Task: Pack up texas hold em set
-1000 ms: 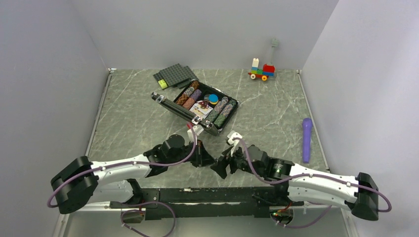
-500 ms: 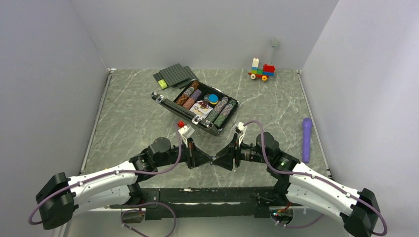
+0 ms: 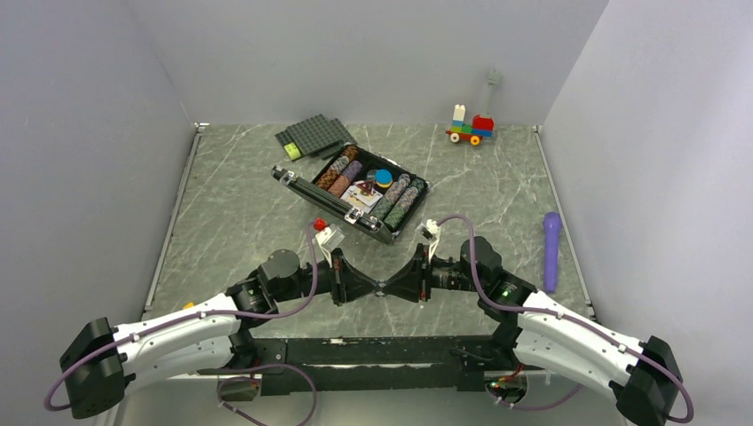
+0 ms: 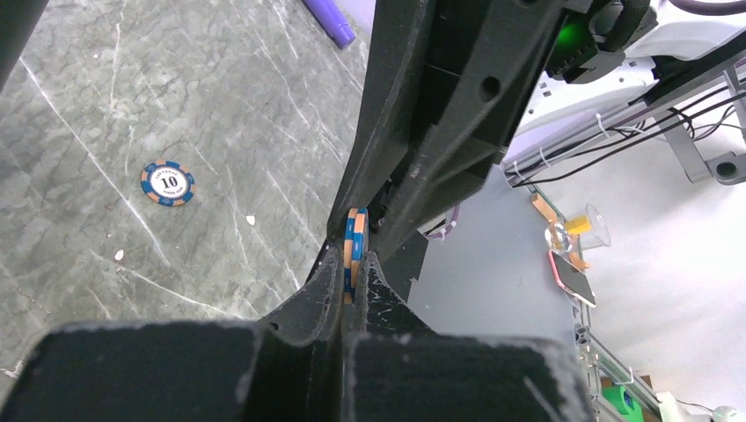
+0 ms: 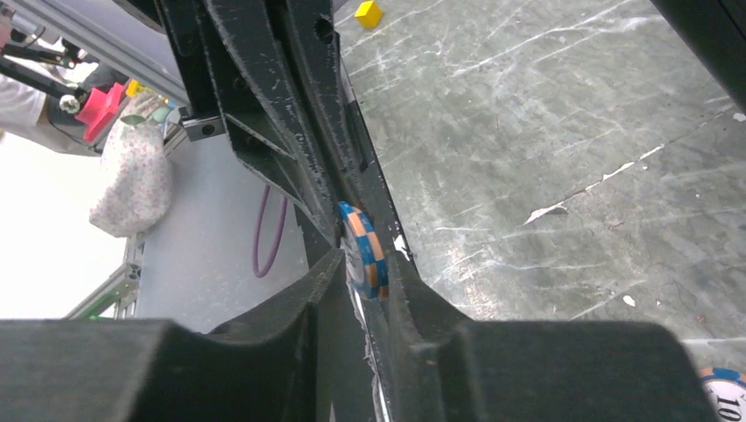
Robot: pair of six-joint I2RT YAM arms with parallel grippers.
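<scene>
The black briefcase (image 3: 306, 188) lies open at mid-table, holding chip rows (image 3: 401, 199), cards (image 3: 362, 192) and a blue disc (image 3: 384, 177). In front of it my two grippers meet tip to tip. My left gripper (image 3: 371, 287) (image 4: 354, 264) is shut on two blue-and-orange poker chips (image 4: 355, 239) (image 5: 365, 251), held on edge. My right gripper (image 3: 389, 287) (image 5: 365, 260) straddles the same chips. Its jaws stand narrow, with a slim gap still showing on one side. Another blue-and-orange chip marked 10 (image 4: 167, 183) (image 5: 727, 397) lies flat on the table.
Dark grey studded baseplates (image 3: 313, 136) lie behind the case. A colourful brick toy car (image 3: 471, 130) stands at the back right. A purple marker (image 3: 551, 251) lies near the right edge. A small yellow cube (image 5: 369, 13) sits on the table.
Both arms have risen with the gripper tips still together. The right jaws have narrowed from wide open to close around the chips held by the left gripper.
</scene>
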